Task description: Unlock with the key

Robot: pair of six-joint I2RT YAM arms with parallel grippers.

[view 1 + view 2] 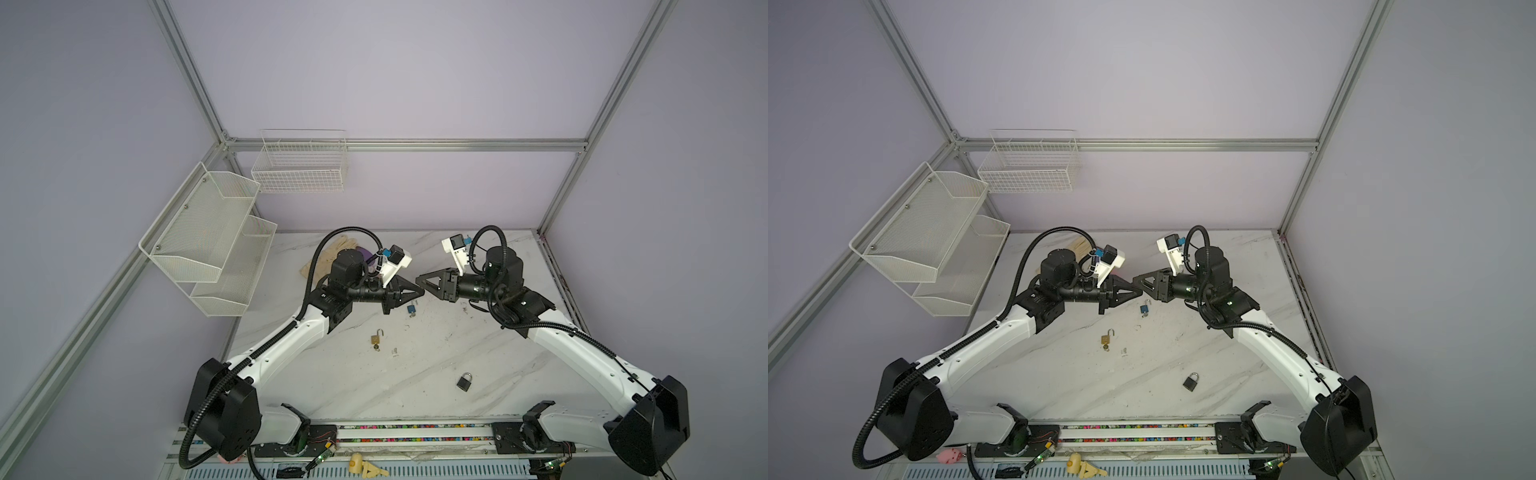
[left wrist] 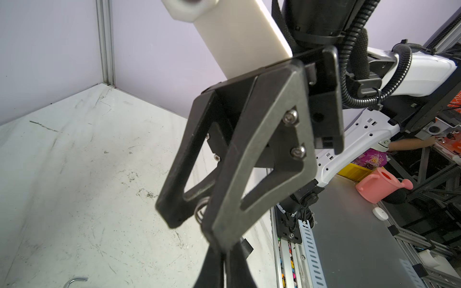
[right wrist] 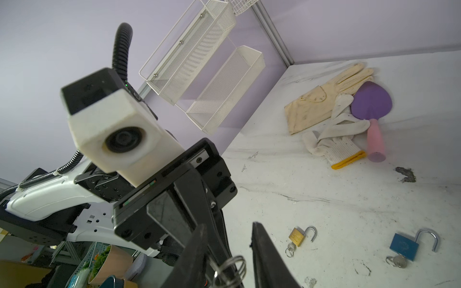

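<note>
My two grippers meet tip to tip in the air above the middle of the marble table (image 1: 457, 340). The left gripper (image 1: 422, 292) (image 1: 1139, 291) (image 2: 224, 251) is shut on the key; only its wire key ring (image 3: 230, 269) (image 2: 200, 212) shows, dangling at the fingertips. The right gripper (image 1: 417, 280) (image 1: 1134, 279) (image 3: 229, 225) stands open, its two fingers on either side of the ring without touching it. A black padlock (image 1: 464, 381) (image 1: 1190, 382) lies closed on the table, nearer the front and to the right, well below both grippers.
A brass padlock (image 1: 377, 338) (image 3: 296, 236) and a blue padlock (image 1: 411, 309) (image 3: 403, 245) lie open with keys in them under the grippers. Gloves (image 3: 314, 107) and a purple trowel (image 3: 371, 102) lie at the back left. White mesh shelves (image 1: 208, 241) and a wire basket (image 1: 299, 166) hang on the walls.
</note>
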